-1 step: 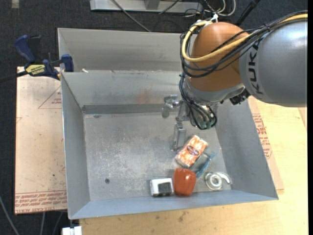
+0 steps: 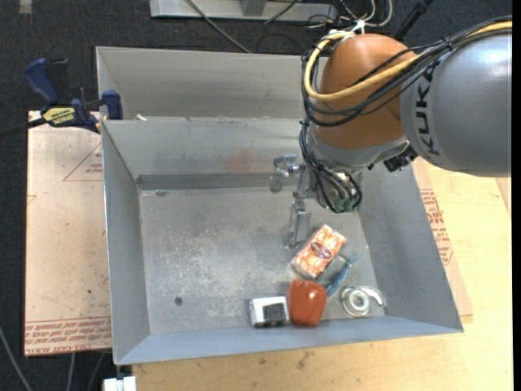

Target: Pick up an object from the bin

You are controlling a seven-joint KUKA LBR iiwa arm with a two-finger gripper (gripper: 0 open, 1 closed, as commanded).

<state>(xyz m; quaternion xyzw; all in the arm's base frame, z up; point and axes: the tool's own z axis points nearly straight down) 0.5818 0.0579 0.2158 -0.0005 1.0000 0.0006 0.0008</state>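
Low over the bin (image 2: 203, 243) floor, right of its middle: the gripper (image 2: 294, 223), just beside the upper-left end of an orange-and-white patterned packet (image 2: 319, 251). Spread or closed: cannot tell. Nearer the front wall, 4 more things: a red rounded lump (image 2: 307, 302), a small white box (image 2: 269, 311), a blue strip (image 2: 337, 275), a white ring (image 2: 358, 300). Best to centre over the packet, line up across its narrow width, descend clear of the red lump, then close gently.

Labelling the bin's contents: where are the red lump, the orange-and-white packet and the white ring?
red lump (image 2: 307, 303), camera view, its rounded middle
orange-and-white packet (image 2: 319, 250), camera view, middle of its printed face
white ring (image 2: 346, 300), camera view, left side of its band
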